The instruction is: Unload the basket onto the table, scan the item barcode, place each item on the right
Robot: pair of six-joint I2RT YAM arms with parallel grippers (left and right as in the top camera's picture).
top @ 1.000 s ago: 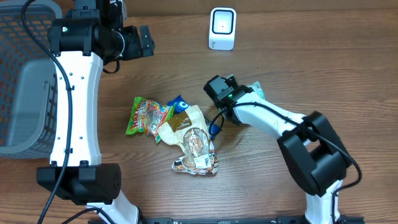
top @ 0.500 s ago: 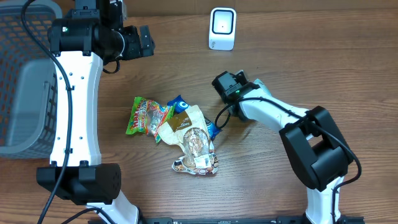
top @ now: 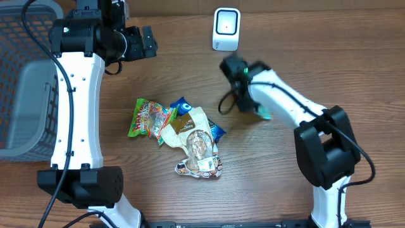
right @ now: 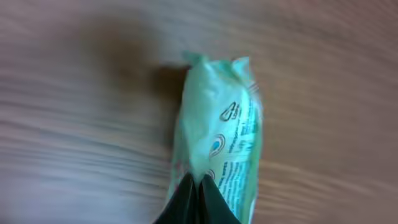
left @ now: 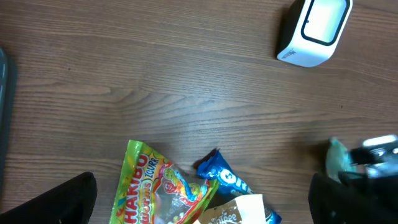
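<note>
My right gripper (right: 199, 186) is shut on the end of a pale green packet (right: 221, 134) with printed text, held above the wood table. In the overhead view the packet (top: 262, 114) peeks out beside the blurred right arm, below the white barcode scanner (top: 226, 28). The left wrist view catches the packet (left: 337, 155) at its right edge and the scanner (left: 314, 28) at top right. My left gripper (left: 202, 202) hangs open, high over the snack pile, with nothing between its fingers (left: 56, 199). No barcode can be made out.
A pile of snacks lies mid-table: a Haribo bag (top: 147, 118), a blue Oreo pack (top: 183, 104) and a clear cookie bag (top: 199, 152). A grey plastic basket (top: 25, 82) stands at the left edge.
My right gripper has shut on the green packet and turned a little. The left arm has not moved.
</note>
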